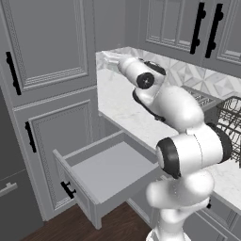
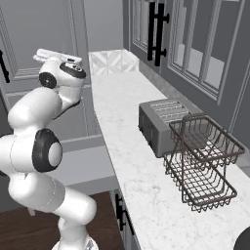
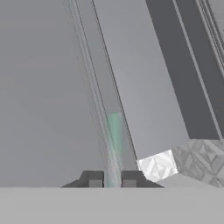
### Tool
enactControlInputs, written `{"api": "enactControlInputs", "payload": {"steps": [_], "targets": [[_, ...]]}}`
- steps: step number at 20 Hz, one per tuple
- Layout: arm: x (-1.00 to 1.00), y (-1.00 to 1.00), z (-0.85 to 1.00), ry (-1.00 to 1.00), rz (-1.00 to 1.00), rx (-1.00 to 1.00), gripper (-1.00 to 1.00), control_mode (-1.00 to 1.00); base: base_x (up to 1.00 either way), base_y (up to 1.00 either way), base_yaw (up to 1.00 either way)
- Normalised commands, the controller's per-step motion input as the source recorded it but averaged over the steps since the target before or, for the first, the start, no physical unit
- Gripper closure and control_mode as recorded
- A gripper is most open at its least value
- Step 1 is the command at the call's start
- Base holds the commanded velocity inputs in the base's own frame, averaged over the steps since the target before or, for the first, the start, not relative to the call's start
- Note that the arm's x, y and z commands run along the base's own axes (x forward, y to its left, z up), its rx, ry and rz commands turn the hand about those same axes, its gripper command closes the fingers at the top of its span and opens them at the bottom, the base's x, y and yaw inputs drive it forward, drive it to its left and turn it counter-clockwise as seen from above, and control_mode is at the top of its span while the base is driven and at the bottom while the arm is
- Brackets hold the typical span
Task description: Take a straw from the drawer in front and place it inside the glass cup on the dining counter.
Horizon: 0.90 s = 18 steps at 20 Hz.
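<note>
The drawer stands pulled out and looks bare inside, below the marble tabletop, while the claw is raised near its back corner, nearly closed on a thin pale green straw. To do this step well, the arm should probably keep the straw pinched and upright while carrying it toward the cup. No brands or writing are readable.

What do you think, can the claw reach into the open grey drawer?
Probably yes: the wide grey drawer stands open and uncovered, though the claw is high up, shut on a green straw.
</note>
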Motion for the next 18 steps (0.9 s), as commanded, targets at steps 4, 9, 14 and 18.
{"api": "enactControlInputs", "payload": {"steps": [4,9,14,18], "targets": [[-0.63,-0.43,0.93,-0.29,0.01,-0.07,1.0,-1.0,0.0,0.0,0.0],[-0.54,-0.26,0.34,-0.06,0.0,0.0,1.0,-1.0,0.0,0.0,0.0],[-0.31,-0.19,0.0,0.0,0.0,0.0,1.0,-1.0,0.0,0.0,0.0],[-0.2,-0.07,0.0,0.0,0.0,0.0,1.0,1.0,-0.19,-0.04,0.0]]}}
